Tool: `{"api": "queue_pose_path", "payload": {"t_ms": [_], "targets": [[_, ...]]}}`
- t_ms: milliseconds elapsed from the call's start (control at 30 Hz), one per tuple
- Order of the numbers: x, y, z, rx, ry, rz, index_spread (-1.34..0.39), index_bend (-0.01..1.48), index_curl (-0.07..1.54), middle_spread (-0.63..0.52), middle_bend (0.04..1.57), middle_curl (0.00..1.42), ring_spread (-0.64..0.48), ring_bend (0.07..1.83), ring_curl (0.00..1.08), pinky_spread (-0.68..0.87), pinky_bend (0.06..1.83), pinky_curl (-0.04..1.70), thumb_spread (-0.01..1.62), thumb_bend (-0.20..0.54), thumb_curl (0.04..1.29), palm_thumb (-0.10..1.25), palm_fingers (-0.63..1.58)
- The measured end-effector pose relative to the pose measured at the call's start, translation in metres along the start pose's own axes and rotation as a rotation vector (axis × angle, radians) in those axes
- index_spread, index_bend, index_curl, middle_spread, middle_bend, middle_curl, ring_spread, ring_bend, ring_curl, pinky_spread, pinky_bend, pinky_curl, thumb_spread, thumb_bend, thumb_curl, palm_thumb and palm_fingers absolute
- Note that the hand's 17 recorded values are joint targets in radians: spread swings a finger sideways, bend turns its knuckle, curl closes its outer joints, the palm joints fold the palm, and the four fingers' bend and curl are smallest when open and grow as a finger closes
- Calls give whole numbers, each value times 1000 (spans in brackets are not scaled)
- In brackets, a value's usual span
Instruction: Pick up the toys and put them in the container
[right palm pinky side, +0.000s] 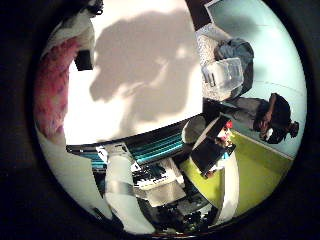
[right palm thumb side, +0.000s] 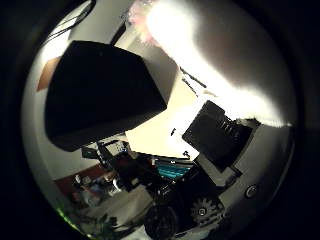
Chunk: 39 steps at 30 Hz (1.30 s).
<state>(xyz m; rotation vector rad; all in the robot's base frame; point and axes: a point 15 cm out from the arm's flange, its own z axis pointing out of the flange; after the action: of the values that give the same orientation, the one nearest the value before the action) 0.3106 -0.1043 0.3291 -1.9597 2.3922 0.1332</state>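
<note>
A pink plush toy (right palm pinky side: 55, 85) is in my right hand at the left of the little finger side view; the same pink fuzzy toy (right palm thumb side: 145, 14) also shows above the bright table in the thumb side view. A large black box (right palm thumb side: 100, 90) stands on the table close to the palm. My right hand (right palm pinky side: 135, 185) hovers above the table with white and black fingers closed around the pink toy. Its shadow falls on the table. A black finger part (right palm thumb side: 220, 132) reaches in beside the box.
A clear plastic tub (right palm pinky side: 224, 75) with grey-blue cloth (right palm pinky side: 236, 50) sits beyond the table's edge. A yellow-green surface (right palm pinky side: 250, 170) lies below, with a dark object (right palm pinky side: 275, 115) and a small red thing (right palm pinky side: 228, 125) beside it.
</note>
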Motion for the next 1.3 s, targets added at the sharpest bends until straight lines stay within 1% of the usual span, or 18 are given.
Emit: {"api": "queue_pose_path", "payload": {"t_ms": [233, 333, 467, 700, 900, 1100, 1300], "targets": [[-4, -4, -108, 116, 44, -33, -263, 1054, 927, -195, 1243, 918, -228, 1393, 743, -181, 1292, 939, 965, -15, 676, 1031, 1034], [-9, 0, -142, 159, 52, -41, -263, 1050, 929, -194, 1241, 919, -229, 1386, 751, -183, 1274, 967, 964, -12, 686, 1032, 1036], [-27, 7, -172, 193, 49, -78, -263, 1041, 934, -194, 1234, 921, -232, 1373, 764, -188, 1243, 1010, 954, -15, 703, 1034, 1043], [-79, 21, -204, 229, 35, -181, -265, 1026, 941, -196, 1220, 926, -236, 1351, 781, -198, 1200, 1067, 951, -15, 719, 1031, 1054], [-142, 37, -220, 246, 1, -297, -267, 1016, 946, -197, 1211, 931, -238, 1337, 795, -205, 1179, 1096, 951, -15, 726, 1030, 1062], [-214, 48, -221, 233, -35, -427, -269, 1011, 951, -198, 1207, 936, -241, 1327, 805, -210, 1167, 1116, 944, -15, 730, 1029, 1063], [-274, 47, -209, 227, -56, -517, -270, 1009, 955, -201, 1200, 941, -246, 1318, 819, -218, 1163, 1142, 941, -15, 731, 1033, 1062]]}}
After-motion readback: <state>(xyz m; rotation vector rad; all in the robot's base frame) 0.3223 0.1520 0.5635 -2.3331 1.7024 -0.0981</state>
